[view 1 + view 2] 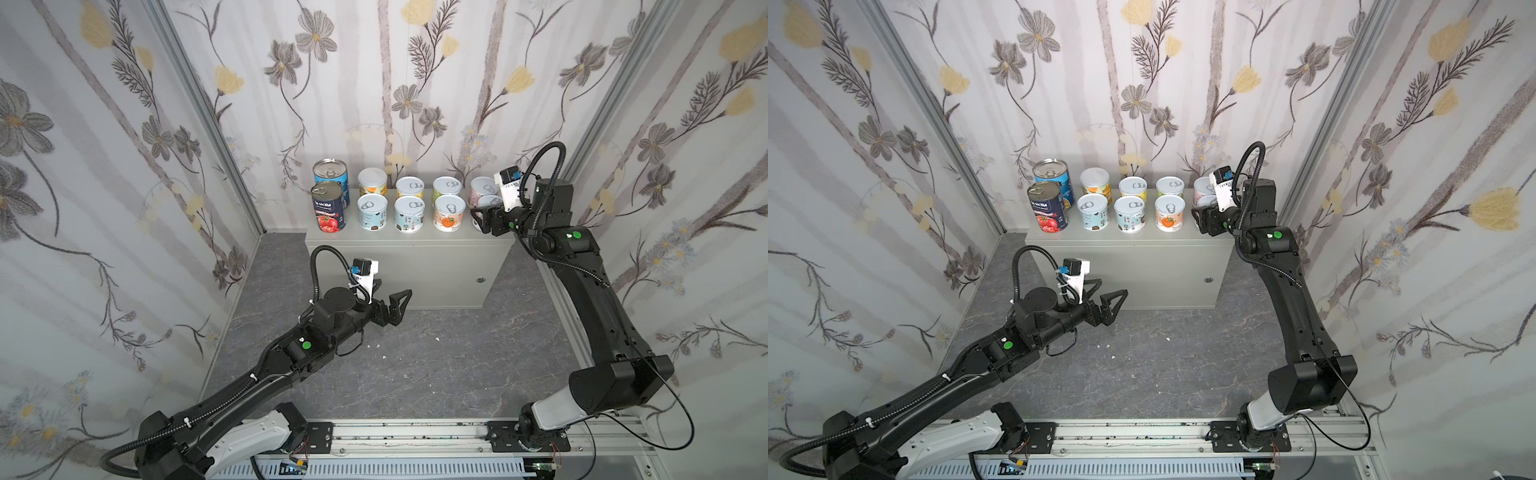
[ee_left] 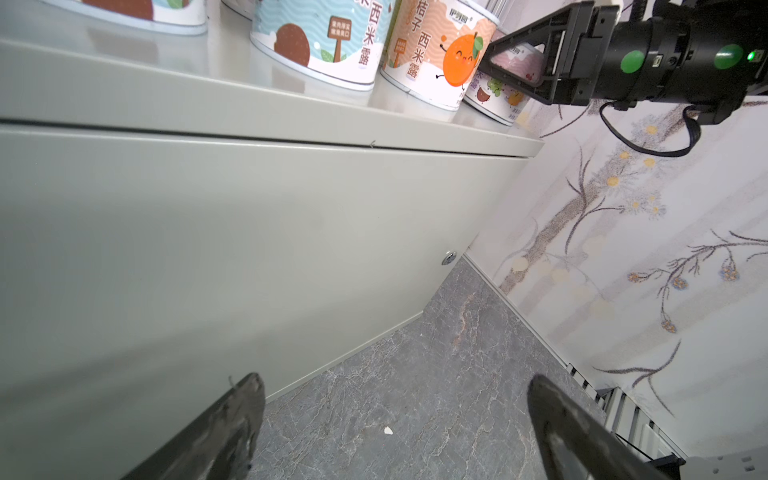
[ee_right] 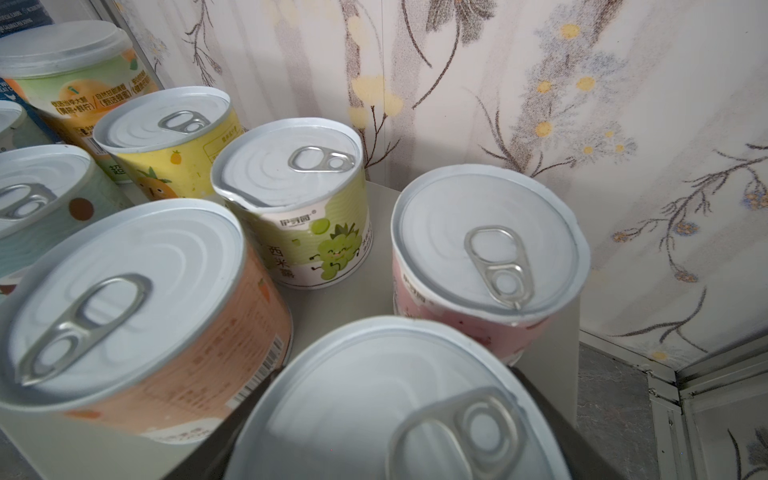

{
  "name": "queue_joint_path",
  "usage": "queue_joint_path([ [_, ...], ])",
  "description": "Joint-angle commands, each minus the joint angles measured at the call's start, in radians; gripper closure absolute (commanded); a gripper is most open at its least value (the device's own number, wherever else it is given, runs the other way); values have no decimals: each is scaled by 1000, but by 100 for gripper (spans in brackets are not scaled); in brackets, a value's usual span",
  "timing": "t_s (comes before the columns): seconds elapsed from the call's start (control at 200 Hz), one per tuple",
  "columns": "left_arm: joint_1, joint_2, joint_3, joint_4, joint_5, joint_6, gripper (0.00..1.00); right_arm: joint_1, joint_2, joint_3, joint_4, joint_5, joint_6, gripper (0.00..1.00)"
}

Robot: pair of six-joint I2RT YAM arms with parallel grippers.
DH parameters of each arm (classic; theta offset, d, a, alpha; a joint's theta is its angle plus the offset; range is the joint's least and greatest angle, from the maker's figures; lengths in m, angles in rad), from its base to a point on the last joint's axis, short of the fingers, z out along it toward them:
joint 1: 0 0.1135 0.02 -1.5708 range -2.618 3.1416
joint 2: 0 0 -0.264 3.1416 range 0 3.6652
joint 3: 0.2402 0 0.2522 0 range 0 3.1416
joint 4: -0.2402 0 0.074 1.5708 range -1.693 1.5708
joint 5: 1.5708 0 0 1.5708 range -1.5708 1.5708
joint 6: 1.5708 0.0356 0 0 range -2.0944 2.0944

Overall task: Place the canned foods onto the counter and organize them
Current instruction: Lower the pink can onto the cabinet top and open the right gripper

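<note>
While the ten cylindrical cans [image 1: 409,216] stand in two rows on the tabletop of the light-grey rectangular metal box [image 1: 415,266], the right gripper [image 1: 482,214] has its fingers on both sides of the short pale-lidded can [image 3: 353,395] at the front row's right end; whether they press it, I cannot tell. The left gripper [image 1: 392,289] hovers before the box, fingers wide and empty.

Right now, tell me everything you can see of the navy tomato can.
The navy tomato can is a tall cylinder with a steel top and pull ring, a dark blue label, white lettering and red tomatoes. It stands upright at the front left corner of the counter, ahead of the blue can and apart from the pale-lidded can beside it. Nothing sits on it.
</note>
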Motion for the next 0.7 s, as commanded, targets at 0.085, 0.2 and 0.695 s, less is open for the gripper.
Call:
queue_joint_path([
  [0.085,0,-5,-2,4,-13,14,0,5,6,8,38,-8,11,21],
  [0.2,1,-9,0,-6,-14,18,0,5,-3,5,51,-18,16,19],
  [0.695,0,-40,-21,-16,-54,9,0,6,-37,-6,109,22,46,12],
])
